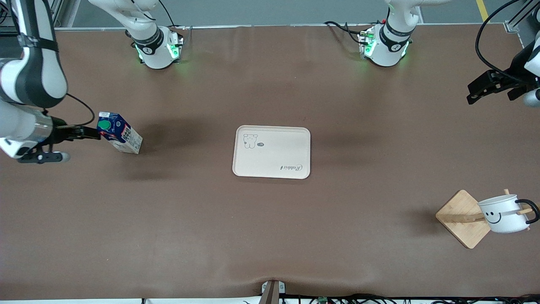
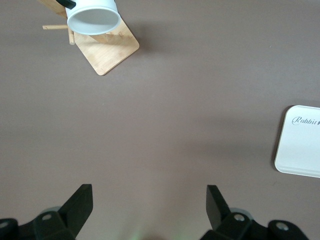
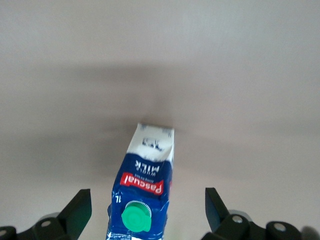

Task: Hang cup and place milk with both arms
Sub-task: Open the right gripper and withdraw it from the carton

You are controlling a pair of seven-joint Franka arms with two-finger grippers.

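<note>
The white smiley-face cup [image 1: 502,214] hangs by its black handle on a peg of the wooden rack [image 1: 459,217], toward the left arm's end of the table; the left wrist view shows the cup [image 2: 93,17] mouth-on. The dark blue milk [image 1: 120,133] stands on the table at the right arm's end. My right gripper [image 1: 83,145] is open around the milk's green-capped top [image 3: 136,216], with a gap on each side. My left gripper [image 1: 474,93] hangs open and empty over bare table near its own base [image 2: 149,192].
A cream tray [image 1: 272,154] with a rabbit print lies in the middle of the table, and its corner shows in the left wrist view [image 2: 300,150]. The rack's square bamboo base [image 2: 107,50] sits near the table's front edge. Brown tabletop surrounds everything.
</note>
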